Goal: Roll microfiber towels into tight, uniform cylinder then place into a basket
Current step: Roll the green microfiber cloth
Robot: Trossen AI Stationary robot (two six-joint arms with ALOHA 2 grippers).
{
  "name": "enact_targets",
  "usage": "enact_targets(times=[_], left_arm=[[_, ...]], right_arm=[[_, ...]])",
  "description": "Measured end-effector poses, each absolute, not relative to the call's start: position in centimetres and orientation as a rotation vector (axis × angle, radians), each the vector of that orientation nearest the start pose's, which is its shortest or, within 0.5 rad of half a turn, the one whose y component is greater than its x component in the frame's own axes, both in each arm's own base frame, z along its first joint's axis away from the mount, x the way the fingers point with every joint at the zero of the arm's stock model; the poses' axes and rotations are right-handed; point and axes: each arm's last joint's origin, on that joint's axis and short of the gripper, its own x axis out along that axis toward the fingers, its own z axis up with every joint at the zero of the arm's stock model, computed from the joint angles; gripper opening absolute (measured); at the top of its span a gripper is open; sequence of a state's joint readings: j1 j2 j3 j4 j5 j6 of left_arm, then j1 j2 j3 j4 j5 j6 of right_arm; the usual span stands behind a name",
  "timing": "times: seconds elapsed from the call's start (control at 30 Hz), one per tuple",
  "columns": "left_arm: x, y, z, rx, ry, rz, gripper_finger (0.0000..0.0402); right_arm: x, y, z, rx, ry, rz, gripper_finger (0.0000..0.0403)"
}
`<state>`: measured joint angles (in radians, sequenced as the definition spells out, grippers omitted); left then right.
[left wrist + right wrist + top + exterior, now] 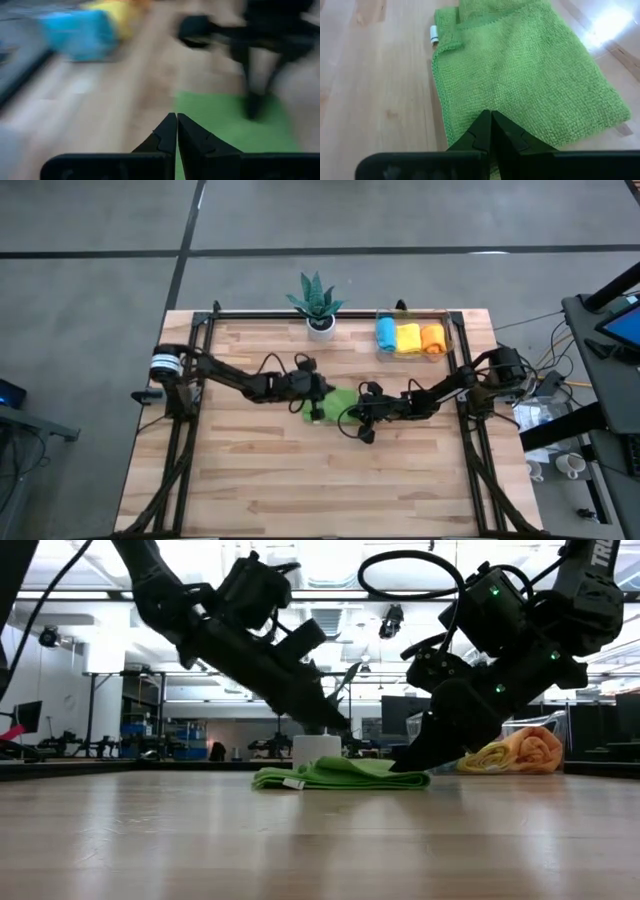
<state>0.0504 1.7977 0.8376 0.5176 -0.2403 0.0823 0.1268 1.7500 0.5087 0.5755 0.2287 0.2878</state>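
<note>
**Both grippers pressed together at a green towel in the middle of the desk**

The right gripper (491,116) has its two fingers pressed together, tips meeting in a narrow point with nothing pinched between them. Its wrist view shows that point low over one edge of the green towel (520,70); the low view shows it (412,762) down at the towel's end, at or just above the cloth. Whether it actually presses the fabric cannot be told. The left gripper (176,118) is pressed together in the same way, pinching nothing, its tip over bare wood just beside the green cloth's edge. In the high view it (314,412) sits at the towel's left side while the right gripper (362,420) sits at its right side, so the two face each other across the cloth.

The green towel (337,402) lies near the centre of the desk (250,480), low and flat in a loose fold, not rolled. A small white tag (434,34) shows at one corner, where the fabric is doubled over.

The basket (448,332) stands at the far right corner of the desk, well apart from the green towel. Side by side in it lie three rolled towels: a light blue one (386,335), a yellow one (408,337) and an orange one (432,339). A potted plant (318,302) in a white pot stands at the far edge, left of the basket.
</note>
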Motion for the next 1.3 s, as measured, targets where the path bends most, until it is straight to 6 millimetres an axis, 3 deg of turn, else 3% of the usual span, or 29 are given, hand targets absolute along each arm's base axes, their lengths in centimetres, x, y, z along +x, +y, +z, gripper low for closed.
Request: enact_targets(times=[0.13, 0.37, 0.57, 0.77, 1.0, 1.17, 1.3], left_arm=[[35.5, 1.2, 14.0, 0.136, 0.489, 0.127, 0.0000], [35.3, 1.0, 10.9, 0.133, 0.586, 0.088, 0.0000], [35.3, 0.9, 10.2, 0.129, 0.599, 0.051, 0.0000], [35.3, 1.1, 10.1, 0.121, 0.603, 0.049, 0.0000], [35.2, 1.1, 10.1, 0.121, 0.607, 0.049, 0.0000], [35.3, 1.1, 10.1, 0.119, 0.610, 0.049, 0.0000], [35.3, 1.1, 10.1, 0.119, 0.610, 0.049, 0.0000]], right_arm=[[27.7, 2.9, 9.2, 0.160, 0.632, -0.192, 0.0009], [27.7, 2.9, 9.2, 0.159, 0.630, -0.195, 0.0009], [27.8, 2.9, 9.5, 0.181, 0.618, -0.203, 0.0009], [27.3, 2.8, 12.9, 0.298, 0.609, -0.219, 0.0016], [25.4, 1.1, 16.0, 0.525, 0.614, -0.389, 0.0093], [25.4, -0.5, 15.1, 0.792, 0.618, -0.510, 0.0173], [25.7, -1.3, 13.3, 0.953, 0.685, -0.553, 0.0215]])
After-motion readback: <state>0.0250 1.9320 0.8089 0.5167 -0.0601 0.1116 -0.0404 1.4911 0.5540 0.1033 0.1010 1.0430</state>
